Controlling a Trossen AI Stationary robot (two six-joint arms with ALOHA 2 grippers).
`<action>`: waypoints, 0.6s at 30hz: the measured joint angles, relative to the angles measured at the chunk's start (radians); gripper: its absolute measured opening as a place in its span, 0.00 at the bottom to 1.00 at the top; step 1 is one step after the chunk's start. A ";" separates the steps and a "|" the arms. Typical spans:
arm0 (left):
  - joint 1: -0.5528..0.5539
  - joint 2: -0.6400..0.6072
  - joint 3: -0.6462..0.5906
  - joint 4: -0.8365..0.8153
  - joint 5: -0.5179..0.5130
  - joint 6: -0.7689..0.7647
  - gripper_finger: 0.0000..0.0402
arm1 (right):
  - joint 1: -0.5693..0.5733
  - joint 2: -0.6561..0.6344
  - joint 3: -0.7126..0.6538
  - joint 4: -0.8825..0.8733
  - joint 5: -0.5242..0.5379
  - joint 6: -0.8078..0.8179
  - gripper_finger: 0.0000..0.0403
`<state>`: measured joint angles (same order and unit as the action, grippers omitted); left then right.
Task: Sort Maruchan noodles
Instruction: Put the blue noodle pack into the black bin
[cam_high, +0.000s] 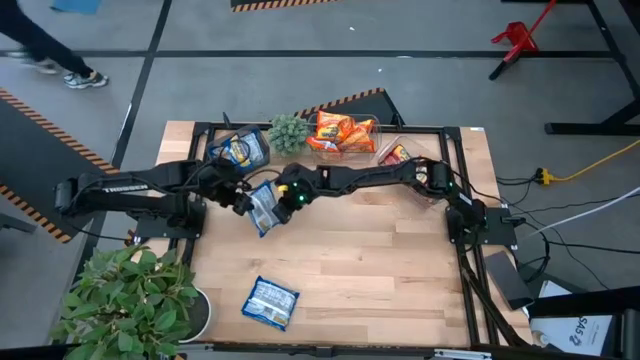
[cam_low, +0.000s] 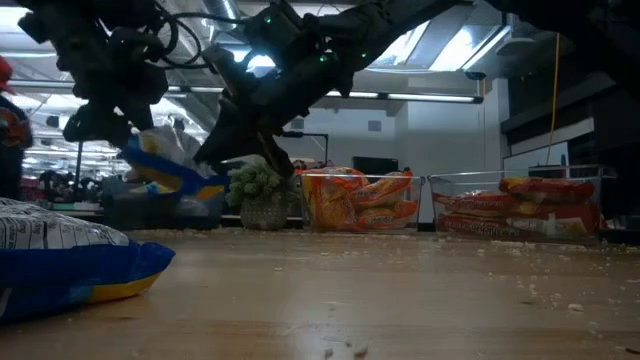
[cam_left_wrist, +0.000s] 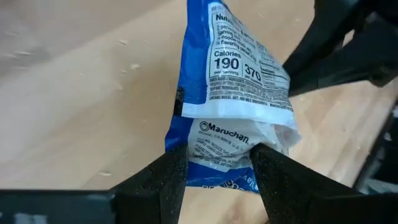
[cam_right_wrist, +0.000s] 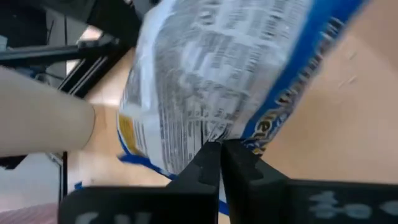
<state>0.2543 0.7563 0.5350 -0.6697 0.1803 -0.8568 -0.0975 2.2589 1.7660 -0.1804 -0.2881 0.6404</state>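
A blue-and-white Maruchan packet (cam_high: 264, 207) hangs in the air over the table's middle-left, between both grippers. My left gripper (cam_high: 243, 198) reaches it from the left and is part open around its lower end. My right gripper (cam_high: 287, 194) reaches it from the right and is shut on its edge. A second blue-and-white packet (cam_high: 270, 301) lies flat near the table's near edge and looms large in the low view (cam_low: 60, 262). More blue packets (cam_high: 240, 150), orange ones (cam_high: 344, 133) and red ones (cam_high: 396, 155) lie in clear bins along the far edge. My left gripper (cam_left_wrist: 214, 180) has the packet's crimped end (cam_left_wrist: 217, 146) between its two fingers (cam_left_wrist: 169, 180), one at each side edge. The wrapper is wrinkled and narrowed there. The packet is lifted clear of the table. My right gripper (cam_right_wrist: 221, 155) pinches the packet's blue-bordered edge (cam_right_wrist: 233, 127) between its two fingers (cam_right_wrist: 205, 165), at their free ends. The packet stands out beyond the fingers, clear of the wood.
A small green plant (cam_high: 288, 131) stands between the blue bin and the orange bin. A large leafy potted plant (cam_high: 130, 295) stands at the near-left corner. The wooden top (cam_high: 380, 260) is bare across the middle and right. A person's feet (cam_high: 70, 72) show on the floor beyond.
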 joint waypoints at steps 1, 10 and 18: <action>0.000 0.000 0.009 -0.013 -0.011 0.000 0.44 | -0.006 0.000 0.008 -0.004 -0.001 -0.005 0.00; 0.000 -0.006 0.056 -0.037 -0.190 -0.002 0.43 | -0.083 0.000 0.112 0.006 0.026 -0.071 0.00; 0.015 -0.006 0.057 -0.022 -0.505 0.002 0.39 | -0.175 0.025 0.219 0.076 0.008 -0.092 0.00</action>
<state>0.2692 0.7506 0.5919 -0.6917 -0.3244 -0.8544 -0.2722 2.2836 1.9855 -0.1045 -0.2799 0.5480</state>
